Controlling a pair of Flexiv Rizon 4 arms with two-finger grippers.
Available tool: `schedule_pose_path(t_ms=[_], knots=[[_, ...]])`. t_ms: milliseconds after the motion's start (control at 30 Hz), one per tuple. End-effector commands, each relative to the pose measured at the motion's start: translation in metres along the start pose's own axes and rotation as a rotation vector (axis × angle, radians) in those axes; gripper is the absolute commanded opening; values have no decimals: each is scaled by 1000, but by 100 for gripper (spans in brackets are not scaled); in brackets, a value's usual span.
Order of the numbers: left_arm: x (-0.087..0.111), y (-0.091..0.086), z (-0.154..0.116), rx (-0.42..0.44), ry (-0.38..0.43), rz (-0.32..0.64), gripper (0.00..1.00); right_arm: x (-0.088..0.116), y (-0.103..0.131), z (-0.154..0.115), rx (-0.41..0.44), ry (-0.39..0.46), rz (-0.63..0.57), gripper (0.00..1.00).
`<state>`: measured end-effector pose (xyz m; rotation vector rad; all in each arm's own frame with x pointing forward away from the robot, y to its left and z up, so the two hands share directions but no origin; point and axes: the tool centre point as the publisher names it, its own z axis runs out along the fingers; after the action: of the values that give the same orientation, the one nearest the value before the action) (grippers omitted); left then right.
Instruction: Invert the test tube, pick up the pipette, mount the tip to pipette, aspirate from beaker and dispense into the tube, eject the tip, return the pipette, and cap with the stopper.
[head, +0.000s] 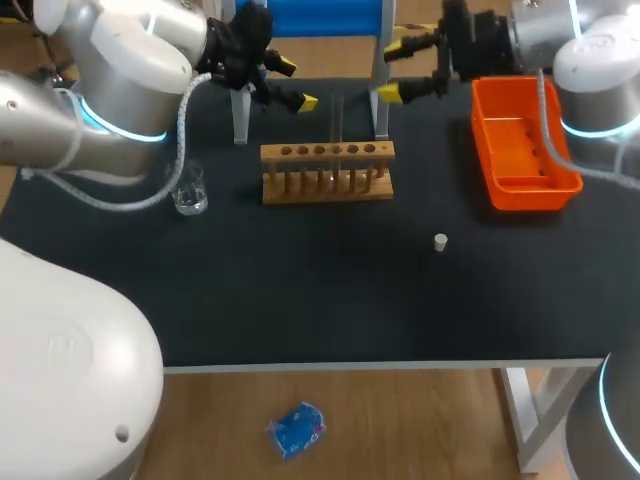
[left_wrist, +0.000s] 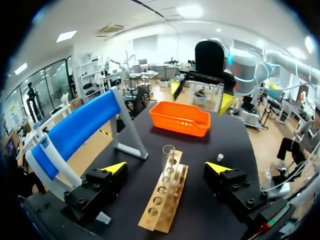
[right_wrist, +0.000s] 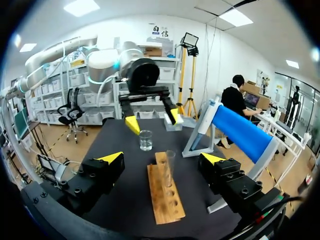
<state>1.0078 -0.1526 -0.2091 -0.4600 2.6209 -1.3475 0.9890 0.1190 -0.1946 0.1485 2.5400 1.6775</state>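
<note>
A wooden rack (head: 327, 172) stands mid-table with a clear test tube (head: 337, 125) upright in one hole. To its left is a glass beaker (head: 188, 190). A small white stopper (head: 440, 241) lies to the rack's front right. My left gripper (head: 295, 84) hangs open behind the rack's left end, my right gripper (head: 393, 70) open behind its right end; both are empty. In the left wrist view the tube (left_wrist: 168, 157) stands ahead of the open gripper (left_wrist: 166, 167). From the right wrist, the tube (right_wrist: 169, 170) and beaker (right_wrist: 145, 140) lie ahead of the open gripper (right_wrist: 161, 159).
An orange bin (head: 520, 145) sits at the back right of the black table. A blue pipette stand (left_wrist: 75, 132) on grey legs runs along the back edge behind the rack, with a blue-and-white piece at its end.
</note>
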Motion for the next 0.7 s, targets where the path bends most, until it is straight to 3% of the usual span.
schedule_pose_path(t_ms=[33, 700], knots=[[-7, -1, 4, -31, 192, 13, 100, 42, -25, -31, -53, 0, -12, 100], [-8, -1, 5, -34, 169, 17, 100, 50, -29, -33, -57, 25, -27, 100]])
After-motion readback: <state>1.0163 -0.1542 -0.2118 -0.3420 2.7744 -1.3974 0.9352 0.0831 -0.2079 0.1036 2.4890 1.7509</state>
